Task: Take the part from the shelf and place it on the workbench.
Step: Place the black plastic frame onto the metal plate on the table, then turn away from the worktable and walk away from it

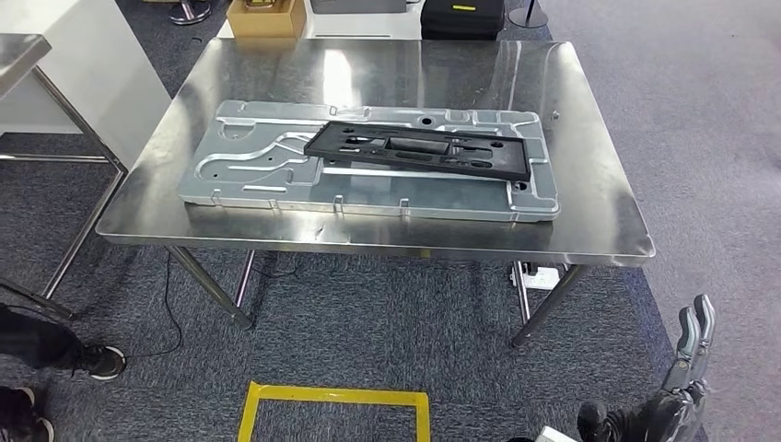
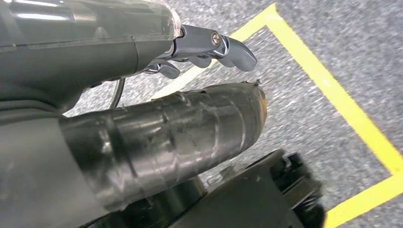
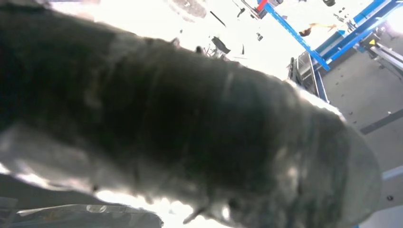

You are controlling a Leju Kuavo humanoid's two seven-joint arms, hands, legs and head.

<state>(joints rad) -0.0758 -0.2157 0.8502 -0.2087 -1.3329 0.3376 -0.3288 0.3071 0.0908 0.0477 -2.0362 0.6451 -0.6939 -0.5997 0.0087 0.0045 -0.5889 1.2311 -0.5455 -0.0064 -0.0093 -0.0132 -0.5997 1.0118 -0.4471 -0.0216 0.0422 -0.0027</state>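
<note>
A black plastic frame part [image 1: 419, 150] lies flat on a silver stamped metal panel [image 1: 276, 175], which rests on the steel workbench [image 1: 599, 212]. My right hand [image 1: 686, 368] points up at the near right, well short of the bench, fingers straight and apart, holding nothing. In the right wrist view its taped thumb [image 3: 199, 128] looms close and blurred. My left hand [image 2: 166, 137] hangs over the grey carpet. Its taped thumb and metal fingers [image 2: 223, 47] are apart with nothing between them.
A cardboard box [image 1: 267, 17] and a black case [image 1: 462, 17] sit beyond the bench's far edge. A second steel table [image 1: 18, 51] stands at the left. A yellow floor marking [image 1: 336, 398] lies before the bench. A person's shoes [image 1: 97, 359] show at the lower left.
</note>
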